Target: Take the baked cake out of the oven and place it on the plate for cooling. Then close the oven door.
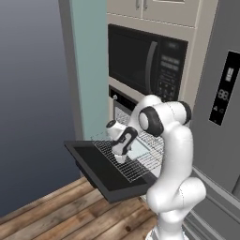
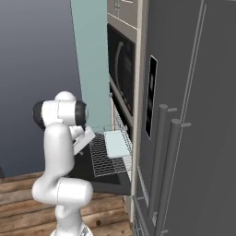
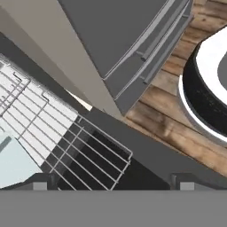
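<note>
From left base camera: oven door (image 1: 101,171) dropped flat, wire rack (image 1: 133,157) pulled out over it, pale cake (image 1: 138,151) at rack middle; microwave (image 1: 145,61) above, fridge (image 1: 220,117) right. Gripper (image 1: 120,157) low over rack's front edge, touching nothing visible.

From right base camera: cake (image 2: 116,143) on rack (image 2: 107,156), arm's elbow before door.

From hand camera: rack (image 3: 66,142), cake corner (image 3: 13,166) bottom left, fingertips (image 3: 40,186) wide apart, empty.
</note>
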Robot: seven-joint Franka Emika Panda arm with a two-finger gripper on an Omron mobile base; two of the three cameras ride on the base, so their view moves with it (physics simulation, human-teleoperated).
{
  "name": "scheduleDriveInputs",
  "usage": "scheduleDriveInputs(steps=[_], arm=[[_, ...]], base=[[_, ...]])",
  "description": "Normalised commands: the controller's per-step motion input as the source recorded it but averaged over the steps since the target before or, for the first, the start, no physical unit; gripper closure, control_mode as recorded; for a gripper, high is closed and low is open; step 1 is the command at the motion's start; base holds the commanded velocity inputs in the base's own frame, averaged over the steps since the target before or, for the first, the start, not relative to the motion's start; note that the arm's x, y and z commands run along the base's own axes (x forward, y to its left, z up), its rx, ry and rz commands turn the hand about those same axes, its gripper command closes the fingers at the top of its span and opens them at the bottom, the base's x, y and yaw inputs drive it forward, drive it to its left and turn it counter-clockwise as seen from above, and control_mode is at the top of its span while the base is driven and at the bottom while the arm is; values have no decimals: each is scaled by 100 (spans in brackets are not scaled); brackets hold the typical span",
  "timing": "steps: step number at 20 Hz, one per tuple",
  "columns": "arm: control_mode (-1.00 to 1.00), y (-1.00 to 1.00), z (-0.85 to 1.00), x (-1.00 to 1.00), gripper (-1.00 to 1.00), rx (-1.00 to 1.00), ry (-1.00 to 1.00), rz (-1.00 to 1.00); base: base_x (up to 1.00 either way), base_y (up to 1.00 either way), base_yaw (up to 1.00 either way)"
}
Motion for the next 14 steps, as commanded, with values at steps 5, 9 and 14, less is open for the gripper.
scheduleDriveInputs(steps=[5,9,14], arm=[[-100,0,-73,54,-100,-9,7,13],[-100,1,-48,48,-100,0,0,4],[-100,2,-66,64,-100,-2,4,1]], base=[[0,0,0],[0,0,0],[0,0,0]])
